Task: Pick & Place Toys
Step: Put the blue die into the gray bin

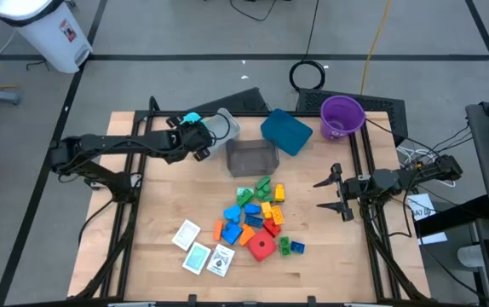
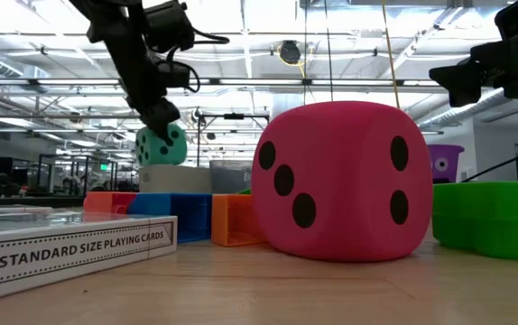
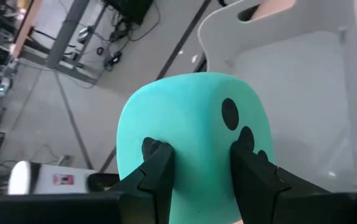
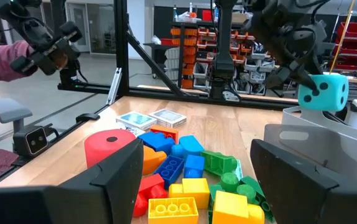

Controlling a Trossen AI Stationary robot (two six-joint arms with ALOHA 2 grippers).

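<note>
Cyan cube (image 1: 192, 118) is clamped in the left gripper (image 1: 196, 124) above the pale grey bin (image 1: 224, 125); right gripper (image 1: 336, 191) stands apart.

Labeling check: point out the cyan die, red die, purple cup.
cyan die (image 3: 191, 124): left wrist view, front face, pinched by the left gripper.
red die (image 2: 340, 181): low view, pip-marked front.
purple cup (image 1: 353, 109): high view, rim.
</note>
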